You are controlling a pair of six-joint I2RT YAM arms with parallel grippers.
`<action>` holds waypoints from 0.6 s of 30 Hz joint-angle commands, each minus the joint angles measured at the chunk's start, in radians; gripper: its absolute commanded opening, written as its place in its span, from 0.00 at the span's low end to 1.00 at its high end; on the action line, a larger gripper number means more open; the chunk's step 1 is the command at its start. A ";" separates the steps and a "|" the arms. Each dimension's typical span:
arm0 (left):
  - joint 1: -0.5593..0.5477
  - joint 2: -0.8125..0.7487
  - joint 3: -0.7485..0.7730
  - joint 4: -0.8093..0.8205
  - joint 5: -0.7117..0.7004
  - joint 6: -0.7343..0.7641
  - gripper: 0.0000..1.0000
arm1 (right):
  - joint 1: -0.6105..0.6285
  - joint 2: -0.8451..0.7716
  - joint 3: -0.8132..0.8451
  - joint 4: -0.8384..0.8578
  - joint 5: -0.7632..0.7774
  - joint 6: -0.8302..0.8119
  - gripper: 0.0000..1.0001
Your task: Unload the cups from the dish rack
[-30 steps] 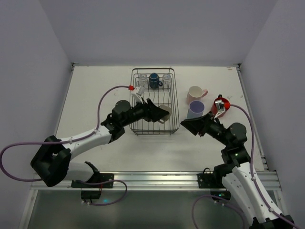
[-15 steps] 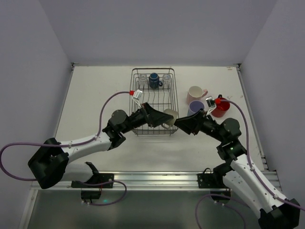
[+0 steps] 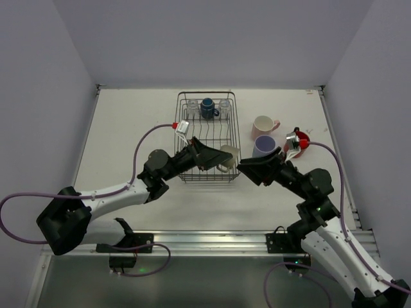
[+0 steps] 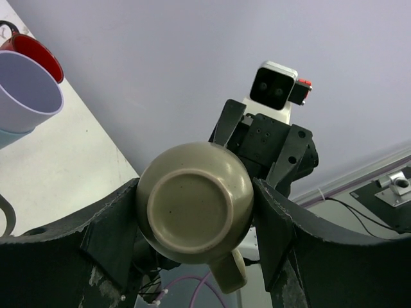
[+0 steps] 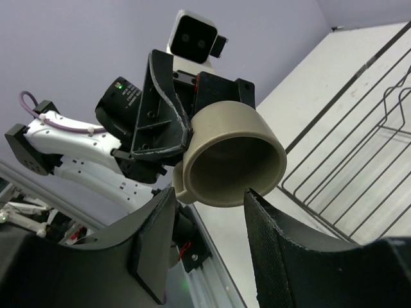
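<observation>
Left wrist: olive cup [image 4: 196, 212] clamped between left jaws.

Glazed cup, matt fingers, wire rack

Just off the dish rack [image 3: 207, 138] of thin dark metal wire, the olive-green cup [image 4: 194, 202] looks smooth and softly glossy; the fingers [image 4: 282, 237] of the left gripper [image 4: 196, 212] are matt, scuffed black plastic.

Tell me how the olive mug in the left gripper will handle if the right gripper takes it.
The olive mug looks like glazed ceramic, so probably rigid, somewhat slick, and breakable if dropped. The left gripper clamps its round wall only, so it could twist in the grip. Its handle hangs off one side, likely pulling it off balance.
</observation>
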 commanded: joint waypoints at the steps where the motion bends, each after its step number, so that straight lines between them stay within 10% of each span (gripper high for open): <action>1: -0.003 -0.026 -0.003 0.122 -0.012 -0.042 0.06 | 0.004 -0.029 0.024 -0.044 0.076 -0.067 0.50; 18: -0.030 -0.010 -0.038 0.187 0.115 -0.178 0.04 | 0.006 0.051 0.157 -0.179 0.026 -0.277 0.53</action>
